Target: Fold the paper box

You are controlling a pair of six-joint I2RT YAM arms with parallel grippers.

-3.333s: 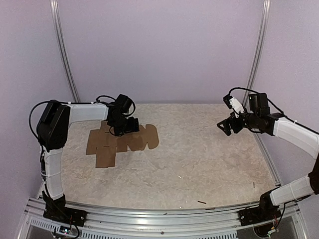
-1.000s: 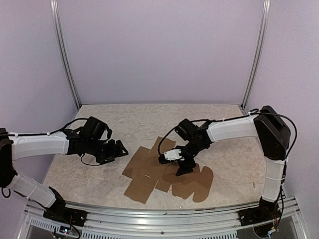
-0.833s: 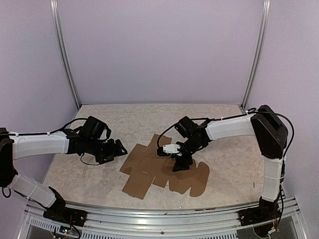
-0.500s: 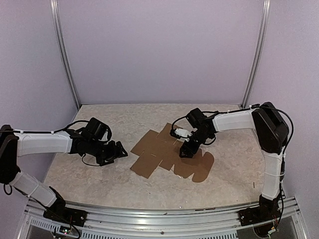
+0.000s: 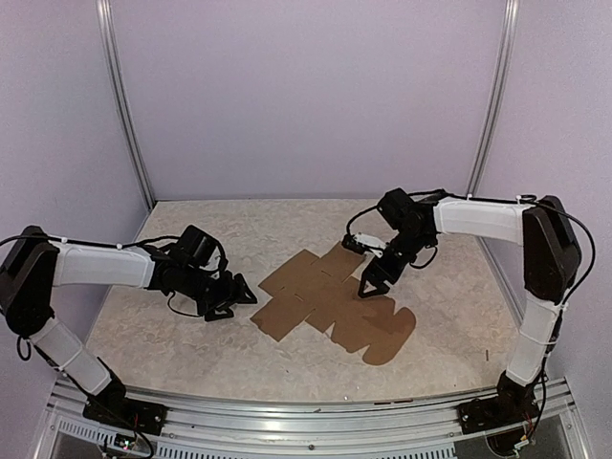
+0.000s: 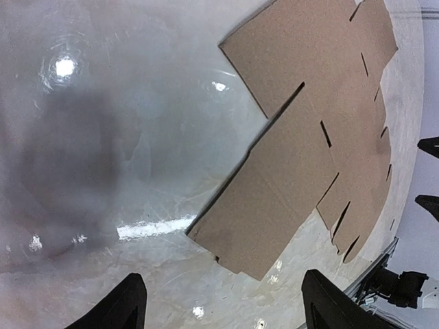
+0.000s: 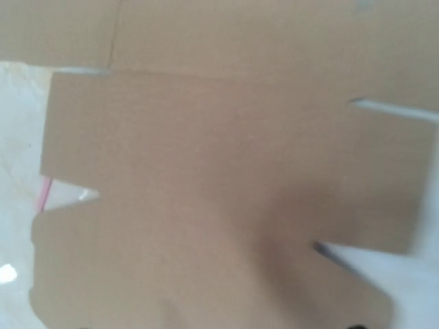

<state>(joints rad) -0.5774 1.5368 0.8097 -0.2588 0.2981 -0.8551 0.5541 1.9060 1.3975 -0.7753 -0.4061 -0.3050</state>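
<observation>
The paper box is a flat brown die-cut sheet lying in the middle of the table, with its rounded tabs toward the near right. My left gripper hovers low just left of the sheet's near-left panel. It is open, and in the left wrist view nothing lies between its fingertips except the table, with the sheet just ahead. My right gripper points down onto the sheet's far-right part with its fingers spread, open. In the right wrist view the cardboard fills the frame and the fingers are out of frame.
The marbled table is bounded by purple walls and two metal posts at the back. An aluminium rail runs along the near edge. A small dark scrap lies near the front right.
The right gripper has slid back and to the right, and the sheet has moved and turned with it. The left gripper has edged right, closer to the sheet's near-left corner.
</observation>
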